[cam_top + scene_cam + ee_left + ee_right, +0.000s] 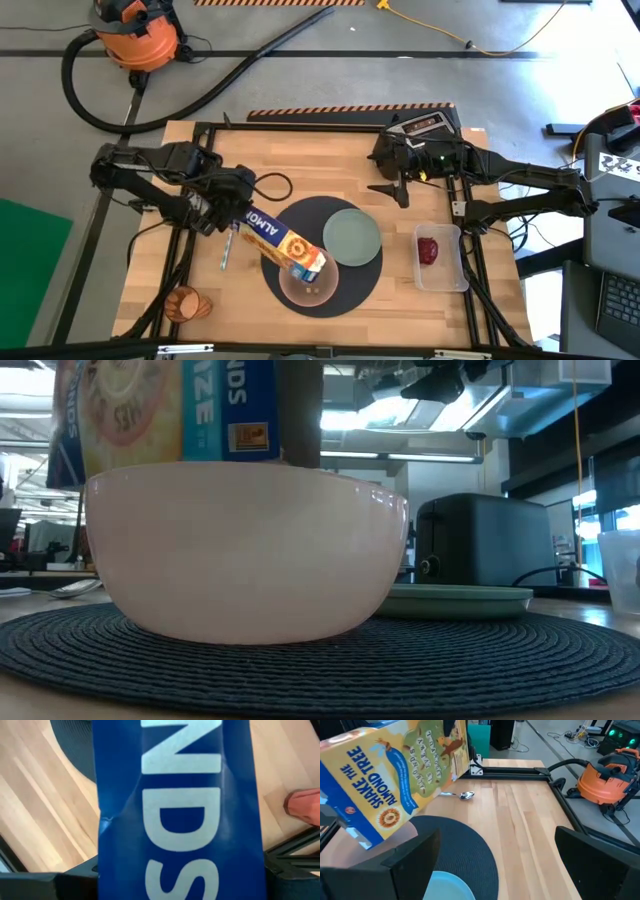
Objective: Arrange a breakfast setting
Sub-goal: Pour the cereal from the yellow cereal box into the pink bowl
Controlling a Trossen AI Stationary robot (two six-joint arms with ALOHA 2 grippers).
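Your left gripper [238, 212] is clamped on the base end of a cereal box [285, 244], which is tilted so its open end hangs over the pink bowl [306, 285]. That tilt looks like a pour: a few bits already lie in the bowl, so I judge the filling to be under way rather than finished. The bowl sits on the near edge of the round dark mat [300, 212], with the pale green plate [352, 237] just beside it on the same mat, farther back and toward the right arm's side.

Your right gripper [392, 188] waits well apart near the back of the table, just in front of the black toaster [425, 127], with its fingers [410, 854] spread and nothing between them.

The spoon [227, 248] lies on the bare wood just off the mat under the left arm (handy for sliding in beside the bowl). The orange cup [188, 303] lies at the near left corner, and the apple [428, 249] rests in a clear tub [441, 282] to the right of the mat. Those three have not yet joined the setting. I can't find the toast slice in any view.
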